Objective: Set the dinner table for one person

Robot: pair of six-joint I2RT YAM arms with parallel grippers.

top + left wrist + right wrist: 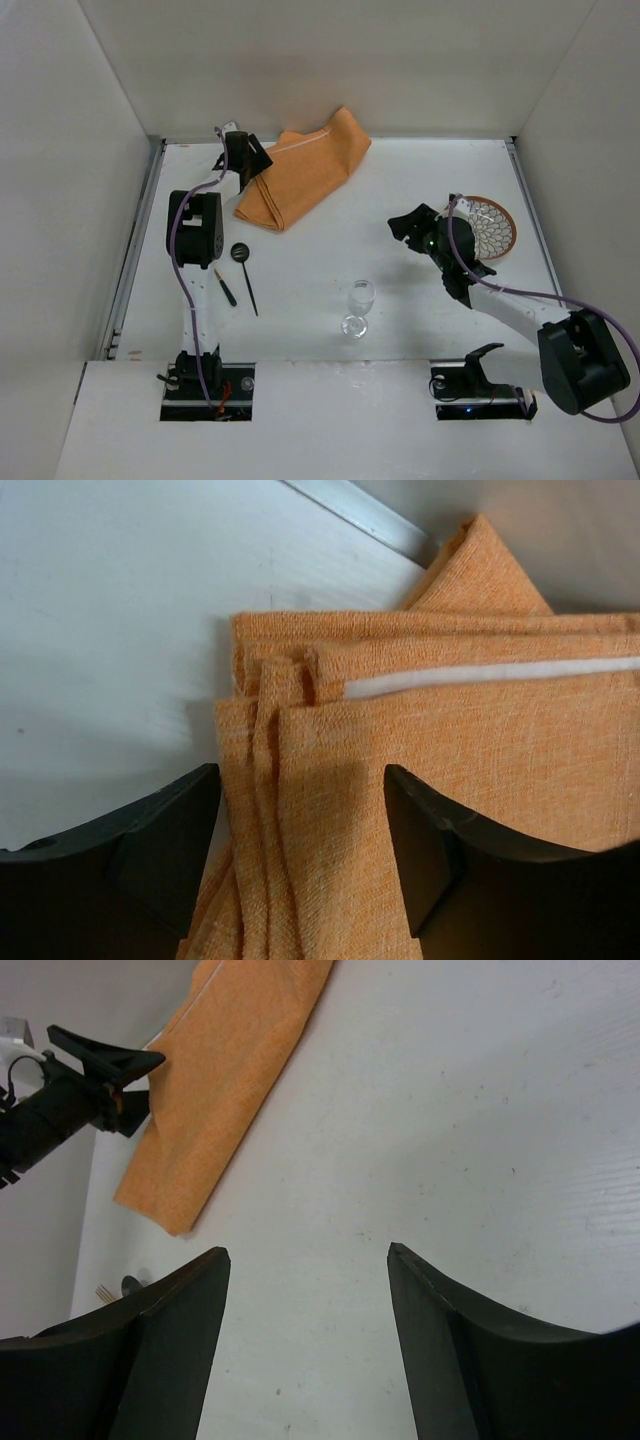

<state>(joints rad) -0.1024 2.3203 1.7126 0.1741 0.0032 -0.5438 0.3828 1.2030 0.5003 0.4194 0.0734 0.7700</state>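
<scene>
Left end effector apart over orange cloth, right end effector apart above dinner table

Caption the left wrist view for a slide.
Open jaws of the left gripper straddle the edge of the folded orange cloth on the white table.

Plain white enclosure walls

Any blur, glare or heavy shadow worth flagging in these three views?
Top external: even light, sharp, only soft shadows on the table. Left wrist: orange cloth weave crisp, left fingers dark. Right wrist: tabletop evenly lit, no glare, right fingers near-black silhouettes.
</scene>
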